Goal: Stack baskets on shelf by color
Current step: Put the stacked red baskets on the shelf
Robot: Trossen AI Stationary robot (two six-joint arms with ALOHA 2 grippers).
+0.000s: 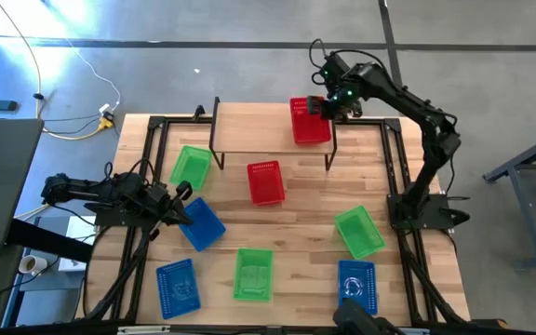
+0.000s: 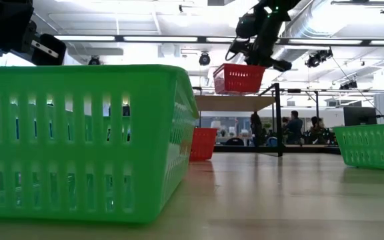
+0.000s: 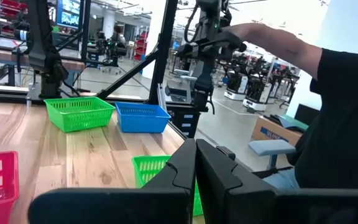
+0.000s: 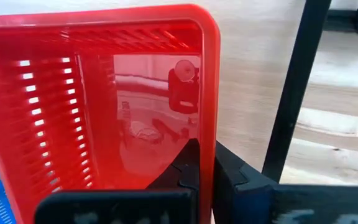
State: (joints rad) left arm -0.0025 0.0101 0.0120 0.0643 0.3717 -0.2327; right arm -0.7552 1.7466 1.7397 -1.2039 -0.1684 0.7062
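Right gripper (image 1: 322, 108), mine, item one: fingers clenched on the wall of a red basket (image 1: 309, 122), carried at the right end of the shelf (image 1: 249, 130); the low view shows that basket hanging just above the plank, so I judge it not yet set down. Left gripper (image 1: 180, 195), item two: fingers pressed together on nothing, waiting in front of the shelf toward its left end, close by a blue basket (image 1: 200, 224). Stock still off the shelf: one red basket (image 1: 265, 181) on the table just in front of it; green baskets at its left leg (image 1: 190, 166), well in front (image 1: 253, 274) and off to the right front (image 1: 358, 231); two more blue baskets (image 1: 177, 286) (image 1: 357, 285) at the table edge farthest from the shelf. Step in hand, by my reckoning: seating the first red basket to start the red pile. Next move calls for lowering it flat onto the plank, clear of the edge, releasing, then fetching the red one just in front.
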